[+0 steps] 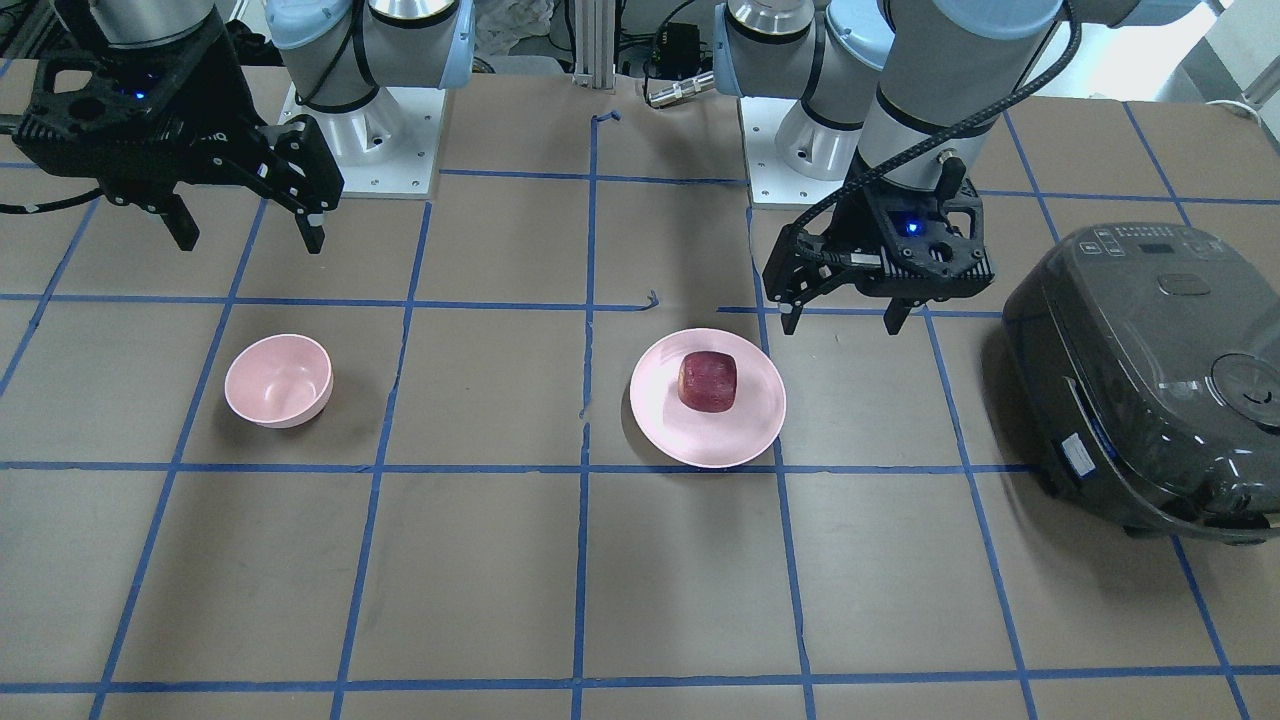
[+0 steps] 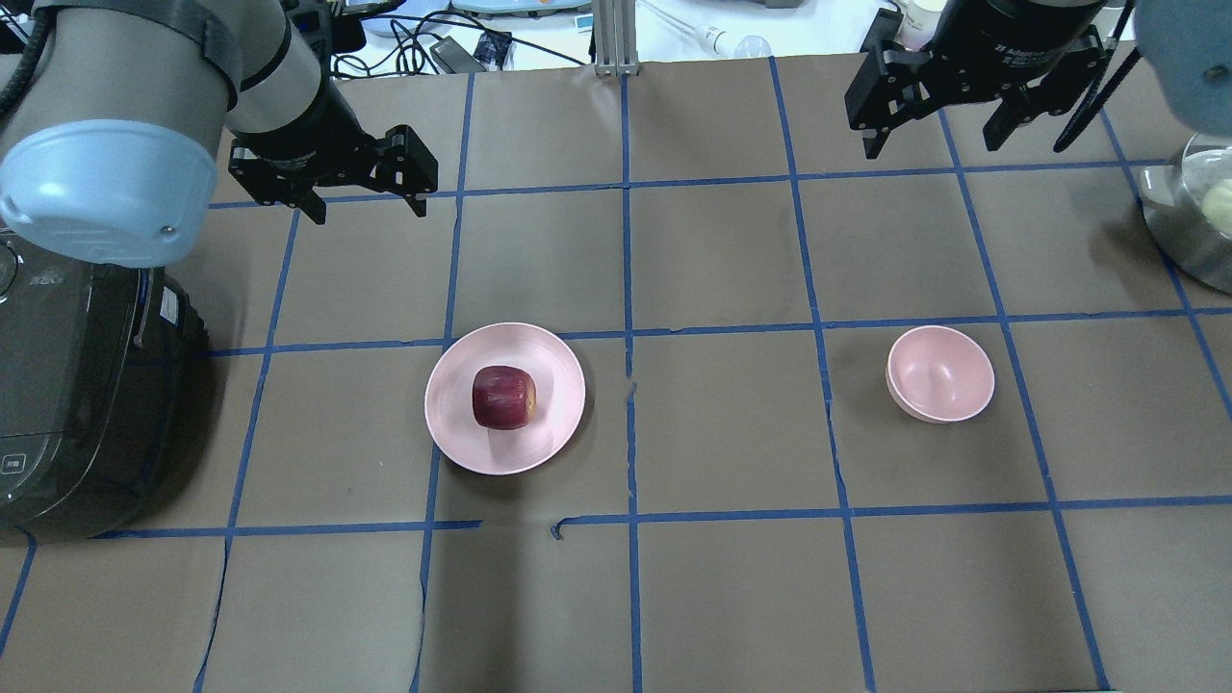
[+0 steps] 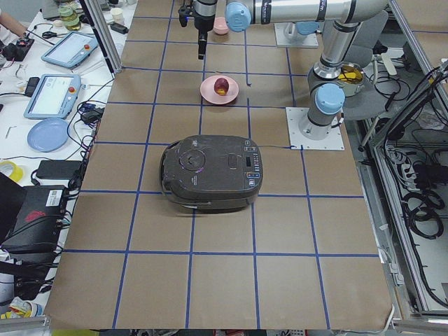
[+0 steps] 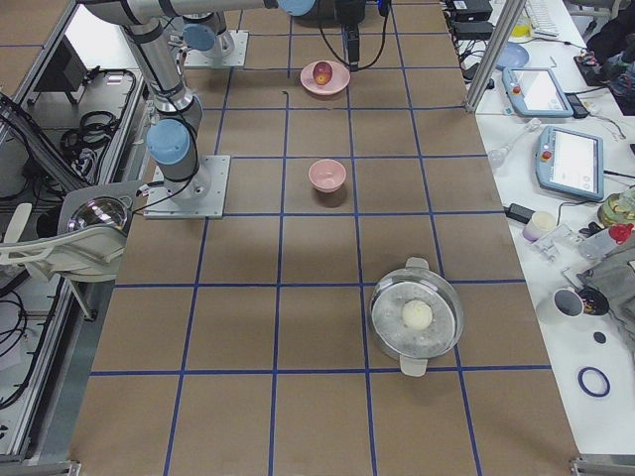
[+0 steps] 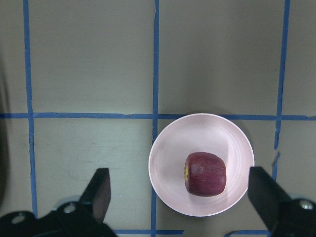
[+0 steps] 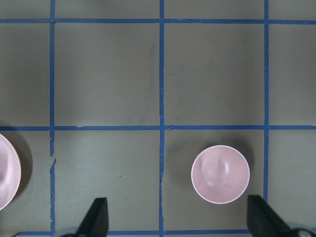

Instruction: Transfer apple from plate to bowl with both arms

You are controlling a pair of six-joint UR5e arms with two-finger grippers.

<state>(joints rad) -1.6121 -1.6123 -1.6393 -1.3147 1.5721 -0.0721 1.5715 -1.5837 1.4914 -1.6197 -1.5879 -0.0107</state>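
Apple [image 2: 503,397] sits on plate [image 2: 553,423]; bowl [image 2: 940,373] lies well apart. Left gripper [image 2: 369,210] and right gripper [image 2: 932,146] hang spread wide, holding nothing. Cooker [image 2: 67,404] stands near the plate, pot [image 2: 1189,221] beyond the bowl.

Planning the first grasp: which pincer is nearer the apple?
Left. The left pincer hangs raised just left of the plate holding the apple; the right pincer hangs above the bowl, far off.
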